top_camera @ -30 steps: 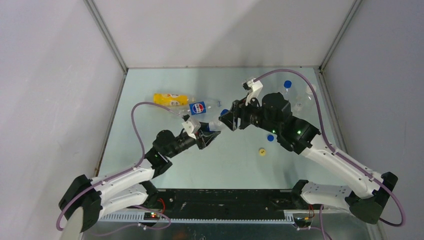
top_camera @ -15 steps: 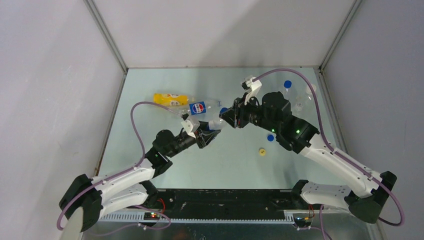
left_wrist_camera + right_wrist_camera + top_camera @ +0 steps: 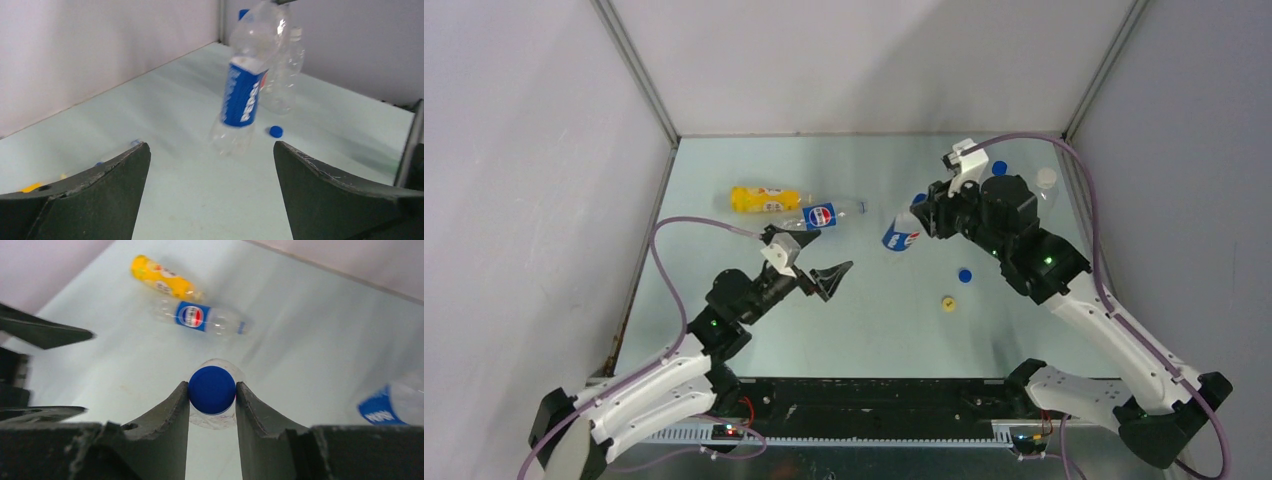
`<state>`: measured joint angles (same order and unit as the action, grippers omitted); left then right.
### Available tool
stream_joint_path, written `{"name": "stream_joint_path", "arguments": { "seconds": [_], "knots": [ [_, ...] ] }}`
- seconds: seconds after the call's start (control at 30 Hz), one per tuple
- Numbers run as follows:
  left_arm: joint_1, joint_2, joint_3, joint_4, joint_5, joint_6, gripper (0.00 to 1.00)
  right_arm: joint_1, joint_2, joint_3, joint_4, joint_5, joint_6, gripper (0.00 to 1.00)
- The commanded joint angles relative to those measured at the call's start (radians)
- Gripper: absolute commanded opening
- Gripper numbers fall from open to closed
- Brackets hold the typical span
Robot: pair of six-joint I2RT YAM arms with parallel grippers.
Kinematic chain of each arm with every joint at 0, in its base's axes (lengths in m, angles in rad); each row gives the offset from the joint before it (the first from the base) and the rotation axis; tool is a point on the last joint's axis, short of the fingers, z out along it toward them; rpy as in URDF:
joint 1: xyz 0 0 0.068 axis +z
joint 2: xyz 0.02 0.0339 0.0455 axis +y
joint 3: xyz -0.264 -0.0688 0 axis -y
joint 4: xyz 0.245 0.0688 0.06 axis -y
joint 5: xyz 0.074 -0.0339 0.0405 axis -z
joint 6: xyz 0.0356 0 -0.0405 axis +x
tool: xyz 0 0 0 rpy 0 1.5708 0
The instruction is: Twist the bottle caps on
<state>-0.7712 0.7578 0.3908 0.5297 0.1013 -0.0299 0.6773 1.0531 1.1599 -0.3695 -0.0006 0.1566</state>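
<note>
My right gripper (image 3: 212,387) is shut on a blue bottle cap (image 3: 212,390) that sits on the neck of a clear bottle with a blue label (image 3: 901,238). That bottle (image 3: 242,95) hangs tilted below the cap, its base clear of the table. My left gripper (image 3: 840,281) stands wide open and empty, a short way left of it. A second blue-labelled bottle (image 3: 824,214) and the yellow-orange bottle (image 3: 764,198) lie at the back left. A loose blue cap (image 3: 965,274) and a yellow cap (image 3: 947,302) lie under my right arm.
A clear unlabelled bottle with a white cap (image 3: 1046,180) stands at the back right. Beside it is another blue-labelled bottle (image 3: 382,407) topped by a blue cap (image 3: 999,168). Grey walls close in the table on three sides.
My left gripper let go of the bottle, opened wide and drew back a little to the left. My right gripper, shut on the cap, carried the bottle to the right.
</note>
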Motion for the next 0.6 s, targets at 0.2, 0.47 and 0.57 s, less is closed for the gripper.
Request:
{"name": "stream_joint_path", "arguments": {
  "seconds": [0.2, 0.47, 0.57],
  "knots": [
    [0.155, -0.138, 0.154, -0.431, -0.148, 0.113, 1.0, -0.155, -0.015, -0.045, -0.048, 0.28, -0.12, 0.0],
    [0.246, -0.122, 0.206, -0.509, -0.122, 0.189, 1.0, -0.293, 0.028, -0.114, 0.049, 0.286, -0.112, 0.0],
    [0.25, -0.092, 0.202, -0.475, -0.086, 0.175, 1.0, -0.323, 0.044, -0.138, 0.083, 0.287, -0.099, 0.0]
  ]
}}
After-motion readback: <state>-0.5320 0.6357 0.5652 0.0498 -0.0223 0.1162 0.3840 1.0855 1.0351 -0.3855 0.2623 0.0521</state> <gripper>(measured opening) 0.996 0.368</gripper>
